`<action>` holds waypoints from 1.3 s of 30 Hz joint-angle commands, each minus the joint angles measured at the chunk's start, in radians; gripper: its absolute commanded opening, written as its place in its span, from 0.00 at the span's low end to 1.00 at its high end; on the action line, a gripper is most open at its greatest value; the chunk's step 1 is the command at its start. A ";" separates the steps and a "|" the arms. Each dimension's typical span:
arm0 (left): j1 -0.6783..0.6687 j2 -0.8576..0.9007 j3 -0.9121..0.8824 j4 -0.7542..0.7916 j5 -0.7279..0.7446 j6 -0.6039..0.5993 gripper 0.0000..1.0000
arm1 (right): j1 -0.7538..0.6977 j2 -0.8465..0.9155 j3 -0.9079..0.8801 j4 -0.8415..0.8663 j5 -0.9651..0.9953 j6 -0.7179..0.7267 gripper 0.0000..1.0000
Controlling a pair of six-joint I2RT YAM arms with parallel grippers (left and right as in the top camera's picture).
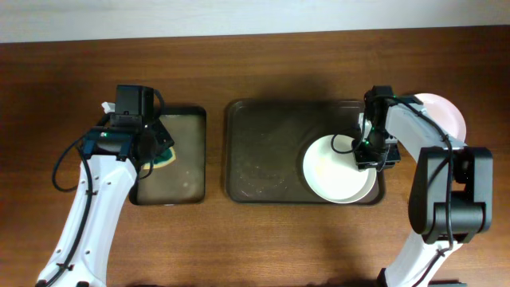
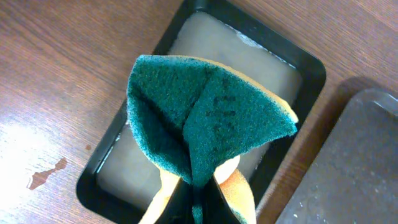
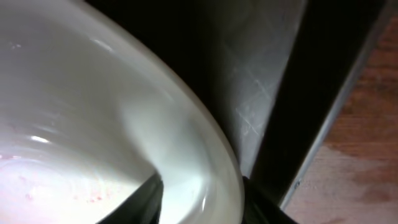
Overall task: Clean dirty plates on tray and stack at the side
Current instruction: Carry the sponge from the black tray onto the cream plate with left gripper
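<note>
A white plate (image 1: 335, 171) lies in the right half of the brown tray (image 1: 263, 151), its edge close to the tray's near and right rims. The right hand (image 1: 368, 153) is at the plate's right edge. In the right wrist view the rim (image 3: 211, 143) runs between the two dark fingers (image 3: 258, 199), one inside the plate and one outside, and this hand is closing on the rim. Faint pinkish specks show on the plate's inner surface in that view, and the scratched tray floor and raised wall show just beyond the rim. Whether more than one plate lies there cannot be told. A second plate (image 1: 446, 112) rests on the bench (image 1: 255, 247) outside the tray's far right corner, partly hidden behind the right arm and well apart from the hand. The left hand (image 1: 151, 145) hangs over the smaller black tray (image 1: 187, 119), which sits just left of the brown tray. Its fingers are closed together on a sponge (image 2: 205, 112), which is folded with the green scouring face outward and yellow foam showing by the pinch. The sponge is above the black tray's left side, and a pale, cloudy layer of liquid covers that tray's floor. This hand is well apart from both plates.
</note>
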 commanded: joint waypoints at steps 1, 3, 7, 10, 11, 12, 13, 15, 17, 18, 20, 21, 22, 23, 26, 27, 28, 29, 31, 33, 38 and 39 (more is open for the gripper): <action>0.003 -0.004 -0.004 0.008 0.055 0.039 0.00 | 0.000 0.021 -0.064 0.064 -0.085 0.039 0.25; 0.003 -0.004 -0.004 0.017 0.093 0.043 0.00 | 0.003 0.021 -0.065 0.090 -0.177 0.082 0.11; -0.015 -0.004 -0.004 0.055 0.249 0.078 0.00 | 0.042 0.021 -0.066 0.116 -0.299 0.104 0.04; -0.065 -0.004 -0.004 0.076 0.269 0.080 0.00 | 0.099 0.021 -0.066 0.132 -0.298 0.104 0.04; -0.087 -0.003 -0.005 0.085 0.269 0.080 0.00 | 0.127 0.021 -0.066 0.146 -0.298 0.104 0.04; -0.113 -0.002 -0.007 0.098 0.269 0.080 0.00 | 0.148 0.021 -0.066 0.161 -0.298 0.104 0.04; -0.132 0.001 -0.007 0.104 0.269 0.080 0.00 | 0.165 0.021 -0.066 0.174 -0.298 0.104 0.04; -0.177 0.013 -0.007 0.121 0.269 0.080 0.00 | 0.198 0.021 -0.066 0.203 -0.298 0.104 0.04; -0.217 0.035 -0.007 0.141 0.269 0.080 0.00 | 0.219 0.021 -0.066 0.225 -0.298 0.105 0.09; -0.233 0.048 -0.007 0.150 0.269 0.080 0.00 | 0.227 0.021 -0.066 0.237 -0.299 0.104 0.16; -0.266 0.079 -0.007 0.169 0.269 0.080 0.00 | 0.248 0.021 -0.066 0.251 -0.298 0.104 0.33; -0.287 0.102 -0.007 0.179 0.269 0.080 0.00 | 0.259 0.021 -0.066 0.254 -0.298 0.103 0.37; -0.315 0.138 -0.007 0.188 0.269 0.080 0.00 | 0.266 0.021 -0.066 0.254 -0.294 0.104 0.37; -0.327 0.156 -0.007 0.193 0.269 0.080 0.00 | 0.266 0.021 -0.066 0.251 -0.294 0.104 0.37; -0.364 0.208 -0.007 0.206 0.269 0.080 0.00 | 0.264 0.021 -0.066 0.226 -0.209 0.167 0.36; -0.371 0.219 -0.007 0.207 0.269 0.080 0.00 | 0.264 0.021 -0.066 0.219 -0.179 0.188 0.36; -0.385 0.240 -0.007 0.211 0.269 0.080 0.00 | 0.264 0.021 -0.067 0.208 -0.138 0.211 0.36; -0.394 0.251 -0.007 0.215 0.269 0.080 0.00 | 0.264 0.021 -0.067 0.204 -0.137 0.210 0.36; -0.408 0.264 -0.007 0.225 0.269 0.080 0.00 | 0.264 0.021 -0.067 0.199 -0.140 0.212 0.35; -0.427 0.272 -0.007 0.239 0.269 0.081 0.00 | 0.264 0.021 -0.077 0.196 -0.139 0.247 0.27; -0.466 0.278 -0.007 0.279 0.269 0.087 0.00 | 0.264 0.021 -0.142 0.254 -0.140 0.261 0.08; -0.470 0.279 -0.007 0.285 0.269 0.084 0.00 | 0.264 0.021 -0.150 0.262 -0.140 0.261 0.08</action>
